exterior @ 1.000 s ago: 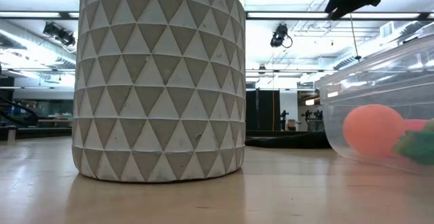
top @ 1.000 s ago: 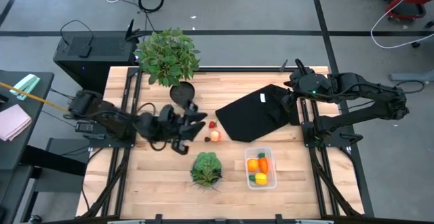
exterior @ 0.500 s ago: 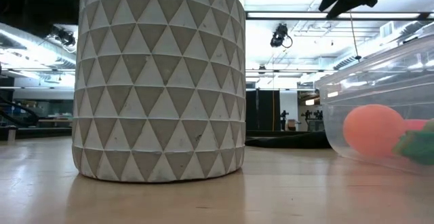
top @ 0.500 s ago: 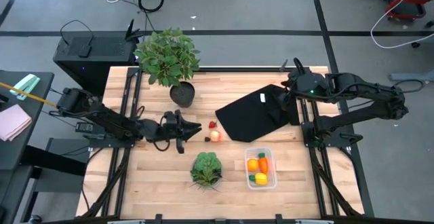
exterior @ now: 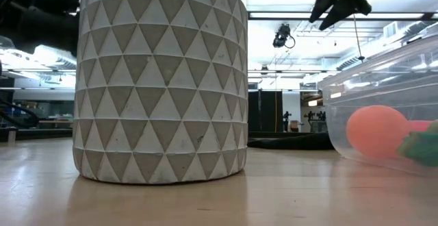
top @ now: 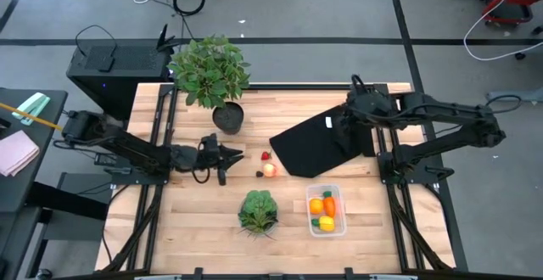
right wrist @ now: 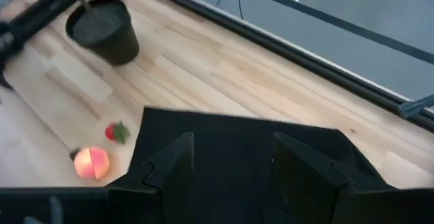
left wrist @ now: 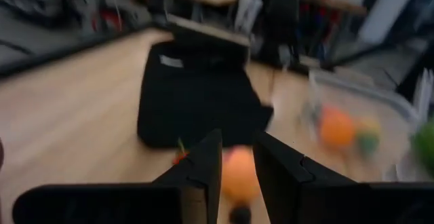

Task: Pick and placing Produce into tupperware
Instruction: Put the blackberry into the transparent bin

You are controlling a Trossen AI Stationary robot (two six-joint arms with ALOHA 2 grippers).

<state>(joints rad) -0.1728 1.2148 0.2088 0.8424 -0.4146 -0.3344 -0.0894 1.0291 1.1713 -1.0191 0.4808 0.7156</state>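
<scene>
A pale peach-coloured ball (top: pixel 270 170) and a tiny red piece (top: pixel 265 155) lie on the wooden table, left of the black cloth (top: pixel 321 148). My left gripper (top: pixel 240 155) hangs low and nearly level just left of them, narrowly open and holding nothing. In the left wrist view the ball (left wrist: pixel 239 173) shows beyond the gap between its fingers. The clear tupperware (top: pixel 340 229) stands near the front and holds an orange ball (top: pixel 316 205), a carrot (top: pixel 329 204) and a yellow piece (top: pixel 326 223). My right gripper (right wrist: pixel 234 149) hovers open above the black cloth (right wrist: pixel 237 136).
A potted green plant (top: pixel 209 72) in a dark pot (top: pixel 227 117) stands behind the left gripper. A leafy potted plant stands left of the tupperware. In the low view a patterned pot (exterior: pixel 161 82) fills the foreground beside the tupperware (exterior: pixel 383 89).
My left gripper has come down toward the table and drawn back toward the left edge. It has turned and is now nearly level, facing the peach ball. My right gripper has shifted a little toward the table's left above the black cloth and rolled slightly.
</scene>
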